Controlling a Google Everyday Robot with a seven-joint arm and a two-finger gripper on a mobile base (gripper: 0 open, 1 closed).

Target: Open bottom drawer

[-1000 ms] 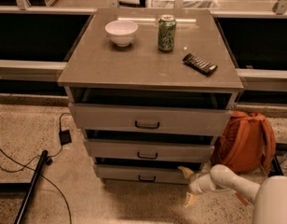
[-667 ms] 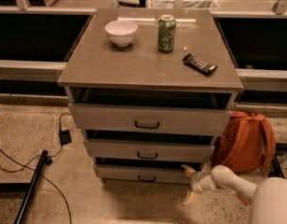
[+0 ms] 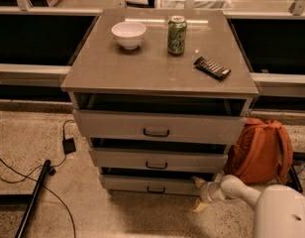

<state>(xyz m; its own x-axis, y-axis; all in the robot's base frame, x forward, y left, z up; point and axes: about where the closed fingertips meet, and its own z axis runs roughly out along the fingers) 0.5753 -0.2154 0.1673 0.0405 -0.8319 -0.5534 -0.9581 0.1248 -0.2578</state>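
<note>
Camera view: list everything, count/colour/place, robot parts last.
grey three-drawer cabinet: one, grey, centre
top drawer: one, grey, widest front
middle drawer: one, grey, below it
bottom drawer: one, grey, lowest, small dark handle
round ceramic bowl: one, white, cabinet top, back left
drinks can: one, green, upright, right of bowl
wrapped snack bar: one, dark, cabinet top, right
fabric backpack: one, orange, floor, right of cabinet
cable adapter: one, black, floor left
robot arm: one, white, lower right
two-finger tool: one, cream, open, beside bottom drawer's right end

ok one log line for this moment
gripper open, low right, by right end of bottom drawer | handle not gripped | drawer still shut
</note>
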